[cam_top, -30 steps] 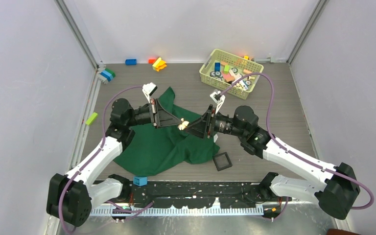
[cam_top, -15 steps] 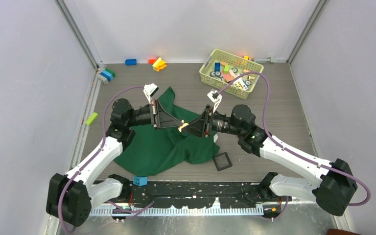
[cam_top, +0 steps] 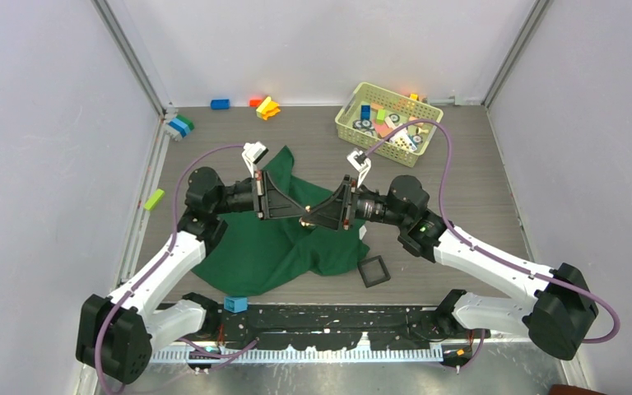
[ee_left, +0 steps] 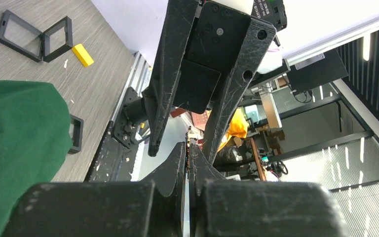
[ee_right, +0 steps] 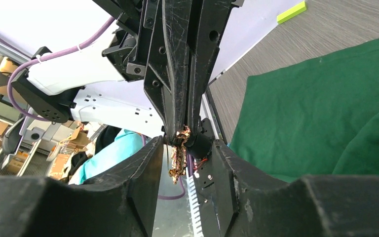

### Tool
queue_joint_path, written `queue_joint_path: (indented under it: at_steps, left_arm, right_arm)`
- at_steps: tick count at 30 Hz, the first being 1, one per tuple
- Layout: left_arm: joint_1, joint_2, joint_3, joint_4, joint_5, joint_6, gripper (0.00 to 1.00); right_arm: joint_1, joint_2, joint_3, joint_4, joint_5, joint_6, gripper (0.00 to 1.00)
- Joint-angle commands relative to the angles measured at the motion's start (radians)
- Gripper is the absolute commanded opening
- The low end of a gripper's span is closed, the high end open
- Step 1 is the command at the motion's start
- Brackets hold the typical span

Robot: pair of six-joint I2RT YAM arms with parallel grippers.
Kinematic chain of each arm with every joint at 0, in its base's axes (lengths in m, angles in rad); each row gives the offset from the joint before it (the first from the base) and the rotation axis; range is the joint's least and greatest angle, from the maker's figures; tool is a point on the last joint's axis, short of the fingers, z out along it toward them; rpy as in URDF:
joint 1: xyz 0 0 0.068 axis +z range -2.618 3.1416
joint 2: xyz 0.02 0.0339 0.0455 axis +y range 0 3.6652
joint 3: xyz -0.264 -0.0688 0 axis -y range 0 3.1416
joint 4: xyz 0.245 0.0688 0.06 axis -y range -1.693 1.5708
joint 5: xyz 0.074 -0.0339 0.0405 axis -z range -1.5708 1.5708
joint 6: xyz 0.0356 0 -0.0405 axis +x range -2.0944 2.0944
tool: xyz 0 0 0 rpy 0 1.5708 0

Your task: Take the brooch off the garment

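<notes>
Two arms meet tip to tip over the garment point(cam_top: 263, 247), near the view's centre. Left gripper point(ee_left: 188, 148): fingers pressed together, pinching the brooch point(ee_right: 179, 158), which hangs clear of the cloth. Right gripper point(ee_right: 187, 145): fingers spread either side of it. Step, as judged: handover of the freed brooch. The next move calls for the right to close squarely before the left lets go. Basket point(cam_top: 348, 104) at 1 o'clock holds blocks point(cam_top: 384, 127); tray point(cam_top: 365, 263) lies at 5 o'clock.
</notes>
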Motion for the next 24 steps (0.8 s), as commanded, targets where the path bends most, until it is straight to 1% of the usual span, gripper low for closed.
queue_joint_path:
  at_steps: [1,3,4,6,7,8,14,20,22,24]
  left_arm:
    - [-0.003,-0.029,-0.001,0.038,0.028,0.017,0.00]
    - [-0.003,-0.032,-0.001,0.038,0.026,0.016,0.00]
    - [-0.003,-0.033,0.002,0.037,0.026,0.016,0.00]
    - [-0.003,-0.033,0.003,0.036,0.024,0.015,0.00]
    - [-0.003,-0.032,0.004,0.035,0.024,0.015,0.00]
    - [-0.003,-0.030,0.003,0.036,0.023,0.015,0.00]
    - [-0.003,-0.029,0.004,0.036,0.021,0.012,0.00]
    - [-0.003,-0.033,0.003,0.036,0.020,0.011,0.00]
    - [-0.003,-0.033,0.001,0.036,0.022,0.011,0.00]
    - [-0.003,-0.036,0.001,0.038,0.024,0.012,0.00]
  right_arm:
    - [0.006,-0.009,0.009,0.070,-0.039,0.005,0.48]
    - [0.006,-0.010,0.002,0.085,-0.070,0.006,0.54]
    - [0.006,-0.013,-0.003,0.098,-0.098,0.007,0.60]
    - [0.006,-0.021,-0.018,0.125,-0.113,0.005,0.68]
    - [0.006,-0.023,-0.025,0.126,-0.115,0.000,0.69]
    - [0.006,-0.030,-0.028,0.126,-0.114,-0.002,0.69]
    - [0.005,-0.060,-0.052,0.123,-0.091,-0.019,0.60]
    - [0.004,-0.084,-0.071,0.104,-0.060,-0.055,0.59]
    - [0.002,-0.083,-0.072,0.099,-0.049,-0.056,0.57]
    - [-0.001,-0.082,-0.068,0.099,-0.035,-0.038,0.53]
